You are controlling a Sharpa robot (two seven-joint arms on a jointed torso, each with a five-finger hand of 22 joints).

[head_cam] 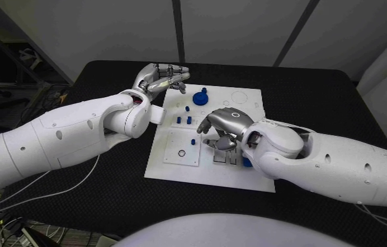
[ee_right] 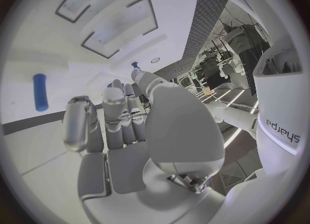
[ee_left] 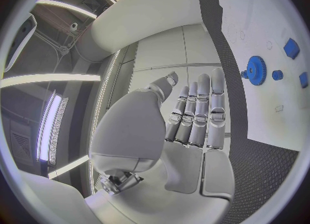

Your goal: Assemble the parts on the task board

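While both hands hover over the task board [head_cam: 173, 171], here's the picture, quick:

Right hand [head_cam: 222, 125]: well above the board's middle, palm down, fingers curled toward the surface. Right wrist view shows fingers [ee_right: 116, 115] lying side by side, nothing plainly between them. The tips don't touch a part underneath.

Left hand [head_cam: 161, 79]: up at the board's far-left corner, off the surface, fingers [ee_left: 197, 113] straight and pressed together, holding nothing.

Blue gear [head_cam: 201, 96]: stands near the board's far edge, just beside the left hand, apart from the fingertips.

Small blue pegs [head_cam: 184, 115]: a loose cluster betw. gear and right hand; one more peg [head_cam: 193, 142] stands on the inset plate.

Blue cylinder [ee_right: 40, 92]: lies flat on the board ahead of the right hand, per right wrist view.

Containers: none really. Closest thing is the inset plate [head_cam: 171, 156] at the board's near-left; it carries that one peg and a dark ring [head_cam: 182, 153]. Round outlines [head_cam: 239, 97] at the far-right corner look unfilled, prob. sockets, not sure.

Risk 1: right hand's curled fingers sit well above small parts. A sideways sweep lower down could knock pegs over or push them off their spots.

Risk 2: the palm hides what's under it in the head view, so a pinch may miss or catch two pieces.

Risk 3: left hand close to the gear. A careless reach in could tip it.
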